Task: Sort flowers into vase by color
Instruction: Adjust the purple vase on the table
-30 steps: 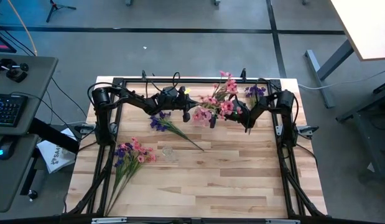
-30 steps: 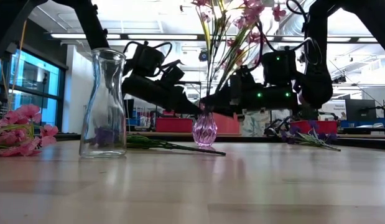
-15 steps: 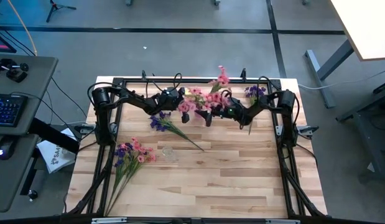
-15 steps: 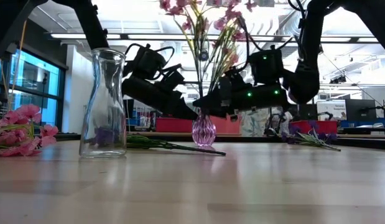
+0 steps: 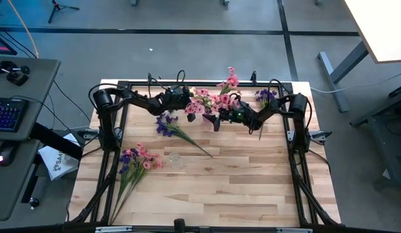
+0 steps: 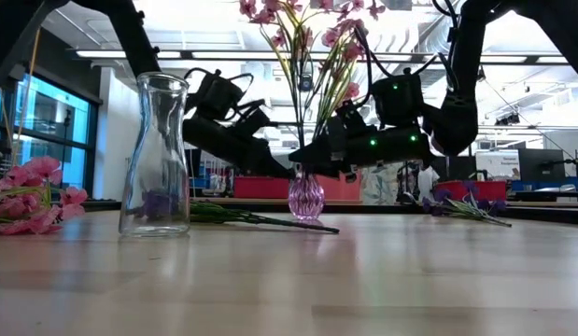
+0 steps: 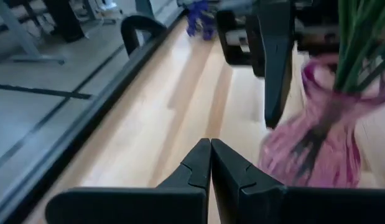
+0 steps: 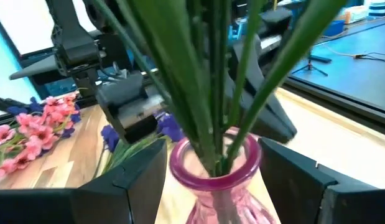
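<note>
While the pink glass vase (image 6: 306, 194) near the table's far edge (image 5: 206, 82) holds pink flowers (image 5: 213, 100), the clear carafe (image 6: 157, 155) stands empty mid-table. The right gripper (image 8: 211, 168) straddles the vase neck, jaws wide; the left gripper (image 7: 210, 163) is closed, empty, beside it.

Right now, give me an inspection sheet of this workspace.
Surface: wooden table, bare in its near right part.
Job's things: pink vase holding pink flowers; clear glass vase with nothing in it; mixed pink and purple bunch; purple spray lying flat; purple sprig at the far right.
Clutter: nothing seen.
Grippers: left gripper jaws shut, beside the pink vase; right gripper jaws open on either side of the vase neck.
Cables: black cables looped over the arms.
Surroundings: desk with a keyboard at left.
</note>
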Controlling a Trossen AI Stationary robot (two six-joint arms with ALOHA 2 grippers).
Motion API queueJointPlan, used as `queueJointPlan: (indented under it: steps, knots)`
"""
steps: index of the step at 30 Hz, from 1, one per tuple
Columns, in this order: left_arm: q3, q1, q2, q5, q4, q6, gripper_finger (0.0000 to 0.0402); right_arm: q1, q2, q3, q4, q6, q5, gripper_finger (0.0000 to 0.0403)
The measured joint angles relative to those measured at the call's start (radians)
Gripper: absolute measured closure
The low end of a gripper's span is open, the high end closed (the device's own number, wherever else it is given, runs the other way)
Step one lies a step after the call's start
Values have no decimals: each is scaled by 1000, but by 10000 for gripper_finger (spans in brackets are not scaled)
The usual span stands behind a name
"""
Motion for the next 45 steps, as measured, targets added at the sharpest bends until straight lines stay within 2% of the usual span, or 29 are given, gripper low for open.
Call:
queueJointPlan:
  steps: [7, 17, 22, 26, 35, 45]
  knots:
    - [0, 30, -99, 0, -92, 18, 402, -20, -66, -2, -72, -14, -4, 160]
    - [0, 56, -244, 0, -313, 44, 401, -22, -214, -3, -253, -49, -15, 160]
    - [0, 55, -311, 0, -413, 52, 402, -20, -291, -3, -329, -44, -64, 160]
    - [0, 55, -380, -3, -538, 99, 401, -18, -362, -3, -450, -52, -67, 160]
    - [0, 61, -539, -104, -733, 148, 401, -24, -538, -4, -687, -91, -61, 160]
    - [0, 102, -650, -144, -799, 137, 401, -59, -684, -4, -841, -97, -46, 160]
